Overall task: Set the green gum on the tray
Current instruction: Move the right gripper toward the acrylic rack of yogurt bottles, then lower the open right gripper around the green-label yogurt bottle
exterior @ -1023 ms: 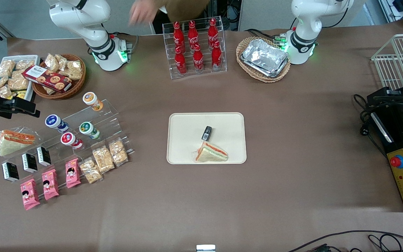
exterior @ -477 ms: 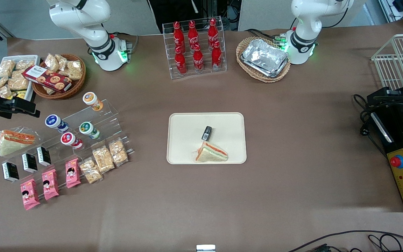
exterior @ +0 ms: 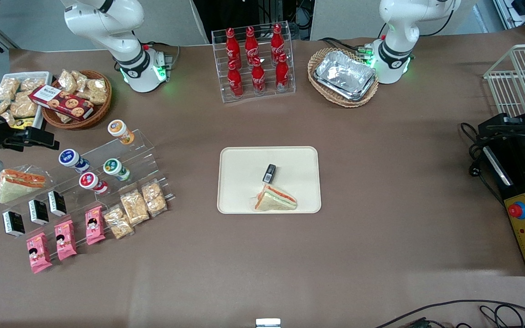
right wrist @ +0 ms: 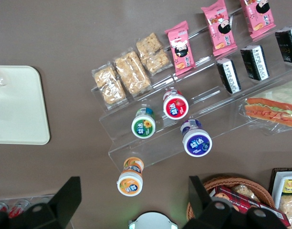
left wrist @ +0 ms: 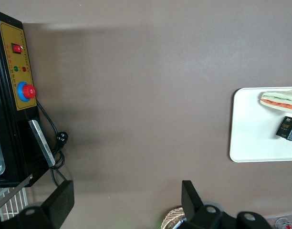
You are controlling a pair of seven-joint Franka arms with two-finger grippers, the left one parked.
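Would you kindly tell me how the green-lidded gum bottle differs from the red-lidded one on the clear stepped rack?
The green-lidded gum bottle has a green label and sits farther from the front camera; the red-lidded bottle is red-labelled, on the same step. Both are small and white. The gripper hovers high, toward the working arm's end.

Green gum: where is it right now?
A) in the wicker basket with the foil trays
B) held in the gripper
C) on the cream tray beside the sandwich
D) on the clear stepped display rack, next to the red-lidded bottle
D: the green gum sits on the clear rack beside the red-lidded bottle, while the tray holds only a sandwich and a small black pack; the gripper is above the rack, open and holding nothing.
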